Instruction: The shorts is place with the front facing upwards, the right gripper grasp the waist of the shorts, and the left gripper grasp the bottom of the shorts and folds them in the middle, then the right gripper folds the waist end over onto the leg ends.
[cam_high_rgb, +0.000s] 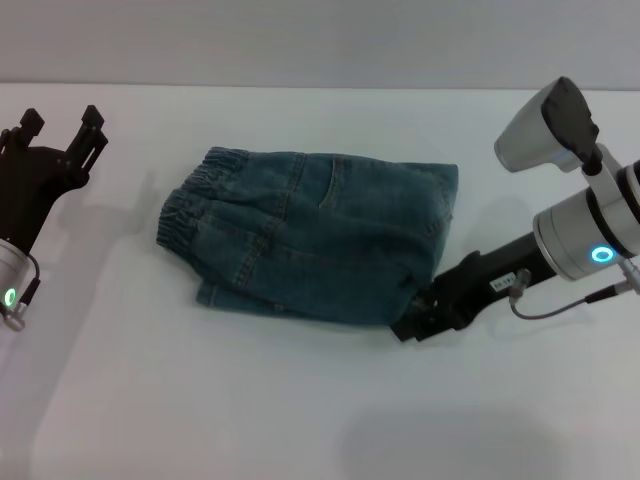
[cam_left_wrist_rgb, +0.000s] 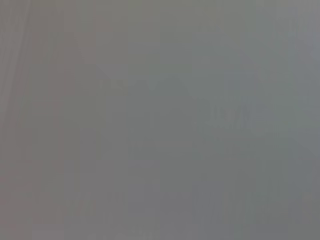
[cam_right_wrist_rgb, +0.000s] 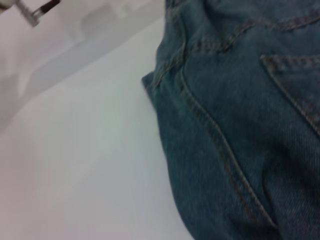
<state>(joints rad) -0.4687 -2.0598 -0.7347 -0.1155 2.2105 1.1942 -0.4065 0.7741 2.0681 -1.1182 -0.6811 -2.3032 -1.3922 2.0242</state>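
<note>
The blue denim shorts (cam_high_rgb: 315, 235) lie folded on the white table (cam_high_rgb: 300, 400), with the gathered elastic waist (cam_high_rgb: 188, 210) on top at their left end. My right gripper (cam_high_rgb: 412, 320) is low at the near right corner of the shorts, touching the denim edge, its tip partly hidden by the cloth. Close-up denim seams of the shorts (cam_right_wrist_rgb: 240, 115) fill the right half of the right wrist view. My left gripper (cam_high_rgb: 62, 125) hangs raised at the far left, open and empty, well away from the shorts. The left wrist view is plain grey.
White tabletop surrounds the shorts on all sides. The right arm's silver body and camera housing (cam_high_rgb: 550, 125) stand over the table's right side. A cable (cam_high_rgb: 560, 305) loops beside the right wrist.
</note>
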